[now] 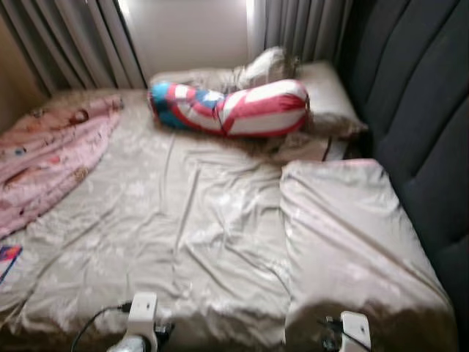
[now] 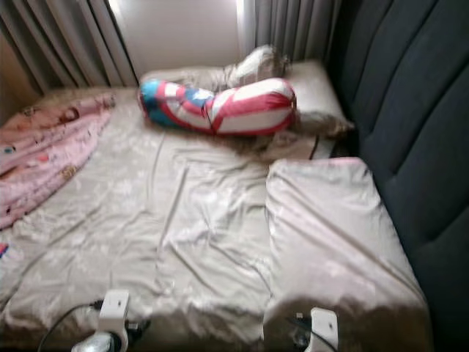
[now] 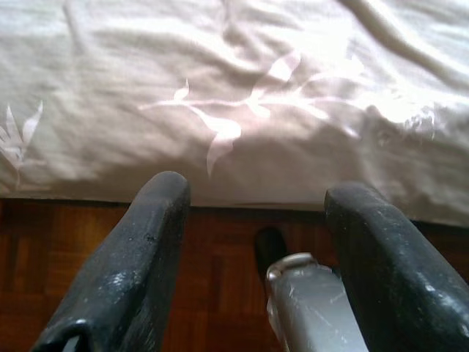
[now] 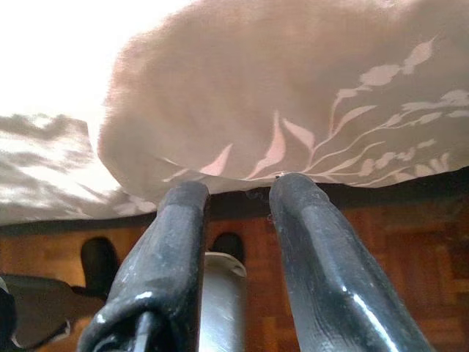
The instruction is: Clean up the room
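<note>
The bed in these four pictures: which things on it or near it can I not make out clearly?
- Pale rumpled object behind the red, white and blue bolster pillow: blurred, partly hidden.
- Small colourful item: cut off by the left eye view's edge.
- Right tool against the beige leaf-print sheet: any pinch is unclear.

Daylight from the window (image 1: 187, 33) far beyond my hands washes out the sheet (image 3: 242, 95); my head views are soft, blurred, shadowed near me.

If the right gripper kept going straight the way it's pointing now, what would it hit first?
Most likely the near edge of the beige pillow: the right gripper points at its underside with the jaws slightly apart, tips seemingly at the fabric, though depth is unclear.
</note>
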